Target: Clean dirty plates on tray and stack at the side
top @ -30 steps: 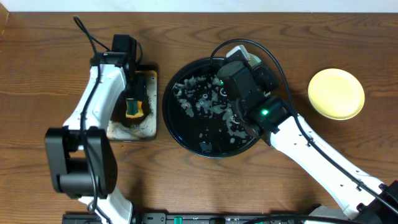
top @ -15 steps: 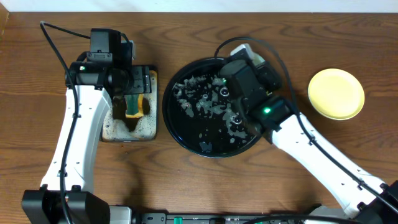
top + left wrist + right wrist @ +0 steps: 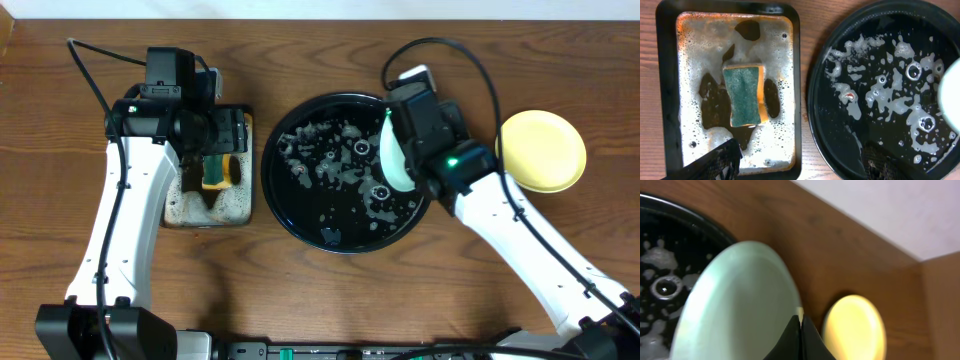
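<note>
Near one yellow plate [image 3: 541, 151], right pincer [image 3: 800, 316] pinches one green plate [image 3: 740, 305]; left pincer [image 3: 797, 167] gapes wide.

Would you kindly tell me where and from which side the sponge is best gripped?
Probably across its two long sides at the narrowed middle, coming straight down from above: the sponge lies flat, green face up, in the foamy small tray, with both sides free.

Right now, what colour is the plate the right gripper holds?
Pale green plate; best in right wrist view.
</note>
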Controlling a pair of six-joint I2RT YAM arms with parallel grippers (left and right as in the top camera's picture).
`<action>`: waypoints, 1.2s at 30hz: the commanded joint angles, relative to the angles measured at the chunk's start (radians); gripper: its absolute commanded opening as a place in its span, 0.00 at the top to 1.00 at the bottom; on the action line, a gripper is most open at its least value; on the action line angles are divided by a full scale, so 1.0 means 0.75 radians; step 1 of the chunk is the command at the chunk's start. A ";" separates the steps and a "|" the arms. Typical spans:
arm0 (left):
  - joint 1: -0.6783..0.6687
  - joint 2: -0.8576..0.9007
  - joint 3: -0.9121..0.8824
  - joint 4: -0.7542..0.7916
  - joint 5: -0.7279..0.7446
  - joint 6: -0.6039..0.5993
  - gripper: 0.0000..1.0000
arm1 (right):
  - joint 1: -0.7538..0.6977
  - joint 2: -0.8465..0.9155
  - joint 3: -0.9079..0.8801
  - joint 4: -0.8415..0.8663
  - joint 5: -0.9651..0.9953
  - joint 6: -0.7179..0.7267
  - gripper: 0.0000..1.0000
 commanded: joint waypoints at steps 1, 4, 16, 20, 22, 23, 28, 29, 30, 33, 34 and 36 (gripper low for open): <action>-0.001 0.003 0.017 -0.006 0.014 -0.003 0.22 | -0.070 -0.026 -0.003 -0.019 -0.197 0.126 0.99; -0.001 0.003 0.017 -0.006 0.014 -0.003 0.22 | -0.130 -0.050 -0.003 -0.022 -0.291 0.154 0.99; -0.001 0.003 0.017 -0.007 0.026 -0.008 0.22 | -0.251 -0.097 -0.003 -0.082 -0.418 0.217 0.99; -0.004 0.003 0.017 -0.011 0.069 -0.008 0.22 | -0.350 -0.089 -0.004 -0.150 -0.571 0.243 0.74; -0.005 0.003 0.017 -0.011 0.068 -0.008 0.22 | -0.402 -0.073 -0.005 -0.198 -0.644 0.245 0.56; -0.005 0.003 0.017 -0.011 0.068 -0.007 0.22 | -0.428 -0.061 -0.005 -0.226 -0.656 0.258 0.52; -0.005 0.003 0.017 -0.011 0.068 -0.007 0.22 | -0.516 0.048 -0.005 -0.284 -0.731 0.256 0.48; -0.005 0.003 0.017 -0.011 0.068 -0.007 0.21 | -0.527 0.075 -0.005 -0.287 -0.770 0.239 0.49; -0.005 0.003 0.017 -0.011 0.068 -0.007 0.22 | -0.533 0.101 -0.005 -0.284 -0.793 0.225 0.51; -0.005 0.003 0.017 -0.010 0.068 -0.007 0.22 | -0.538 0.179 -0.005 -0.252 -0.808 0.202 0.56; -0.005 0.003 0.017 -0.010 0.068 -0.007 0.22 | -0.538 0.217 -0.005 -0.239 -0.823 0.172 0.57; -0.005 0.003 0.017 -0.011 0.068 -0.007 0.22 | -0.538 0.271 -0.005 -0.230 -0.835 0.141 0.59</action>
